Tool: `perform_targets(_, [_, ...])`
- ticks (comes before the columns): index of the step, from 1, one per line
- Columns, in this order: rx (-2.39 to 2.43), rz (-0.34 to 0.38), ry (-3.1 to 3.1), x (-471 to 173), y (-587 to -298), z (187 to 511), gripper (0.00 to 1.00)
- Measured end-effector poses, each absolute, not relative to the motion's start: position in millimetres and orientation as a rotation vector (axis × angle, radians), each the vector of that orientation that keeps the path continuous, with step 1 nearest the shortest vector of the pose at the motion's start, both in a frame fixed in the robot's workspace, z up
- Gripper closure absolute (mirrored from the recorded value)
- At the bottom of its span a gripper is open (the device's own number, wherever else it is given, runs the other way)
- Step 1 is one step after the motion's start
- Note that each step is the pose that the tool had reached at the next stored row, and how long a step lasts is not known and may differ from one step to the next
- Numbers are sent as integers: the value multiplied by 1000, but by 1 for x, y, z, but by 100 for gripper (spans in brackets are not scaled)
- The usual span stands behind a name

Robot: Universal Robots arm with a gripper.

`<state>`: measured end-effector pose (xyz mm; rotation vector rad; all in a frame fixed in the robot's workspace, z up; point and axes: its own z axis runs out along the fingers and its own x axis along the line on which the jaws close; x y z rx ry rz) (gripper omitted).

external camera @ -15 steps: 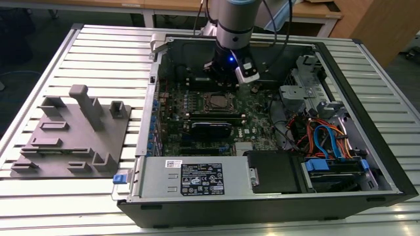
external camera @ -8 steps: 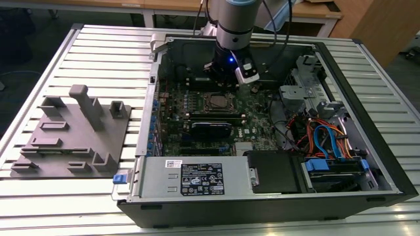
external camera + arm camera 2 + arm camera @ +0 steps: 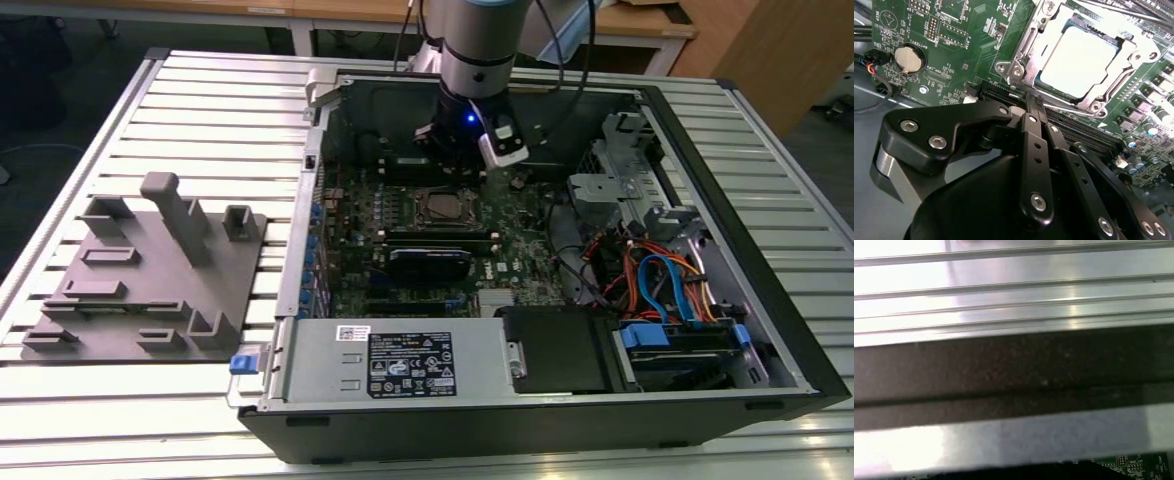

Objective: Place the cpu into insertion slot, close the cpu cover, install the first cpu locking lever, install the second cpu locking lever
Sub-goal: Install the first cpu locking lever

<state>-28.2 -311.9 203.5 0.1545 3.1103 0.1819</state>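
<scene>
Hovering at the edge of the cpu cover (image 3: 1119,82), the gripper (image 3: 1036,100) is pinched closed and empty; the cpu (image 3: 1086,57) lies framed within.

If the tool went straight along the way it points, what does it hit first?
Probably the near edge of the cpu cover, which frames the cpu; the tool points at it. Depth unclear.
</scene>
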Motion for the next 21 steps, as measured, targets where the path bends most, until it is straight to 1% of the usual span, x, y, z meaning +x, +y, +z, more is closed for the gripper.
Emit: perform_targets(21, [155, 160, 3113, -27, -312, 199, 90])
